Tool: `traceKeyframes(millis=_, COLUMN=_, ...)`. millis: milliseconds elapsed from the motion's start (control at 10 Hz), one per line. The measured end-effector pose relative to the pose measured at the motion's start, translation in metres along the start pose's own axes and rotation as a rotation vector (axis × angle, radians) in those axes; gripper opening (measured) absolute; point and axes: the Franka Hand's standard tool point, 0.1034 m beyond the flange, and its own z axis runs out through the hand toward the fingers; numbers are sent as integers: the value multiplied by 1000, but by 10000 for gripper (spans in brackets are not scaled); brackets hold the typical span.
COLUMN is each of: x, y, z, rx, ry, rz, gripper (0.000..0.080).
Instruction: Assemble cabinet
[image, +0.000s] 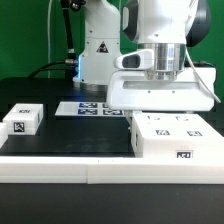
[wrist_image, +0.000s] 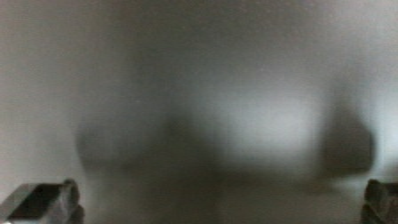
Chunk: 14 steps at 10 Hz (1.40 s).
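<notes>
My wrist view gives me only a blurred pale surface and two dark fingertips (wrist_image: 43, 203) set far from each other, so the jaws stand wide apart. The exterior view hides those fingertips but shows the rest. The cabinet (image: 172, 138) is a smooth white boxy case with black-and-white square tags on its top and front. It sits on the black tabletop (image: 70, 140) toward the exterior view's right, directly under the arm (image: 165, 35). A small white tagged block (image: 22, 120) lies well apart at the exterior view's left, with the flat marker board (image: 92, 107) further back.
</notes>
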Motion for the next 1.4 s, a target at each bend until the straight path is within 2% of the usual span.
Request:
traceKeyframes(millis=400, x=1, y=-1, z=1, rx=0, ry=2, rz=-11, gripper=797)
traceKeyframes(millis=500, x=1, y=0, z=1, rx=0, ry=2, rz=-15, gripper=704)
traceKeyframes(millis=600, x=1, y=0, z=1, rx=0, ry=2, rz=-19, gripper=554)
traceKeyframes(millis=700, x=1, y=0, z=1, rx=0, ry=3, rz=-21, gripper=554)
traceKeyframes(millis=800, x=1, y=0, z=1, rx=0, ry=4, rz=-24, gripper=358)
traceKeyframes(millis=900, x=0, y=0, z=1, rx=0, ry=4, rz=-25, gripper=358)
traceKeyframes(millis=1000, x=-2, y=-1, z=2, rx=-1, ry=-5, rz=-33, gripper=201)
traceKeyframes(millis=1400, x=-3, y=0, z=3, rx=-1, ry=-6, rz=-38, gripper=191)
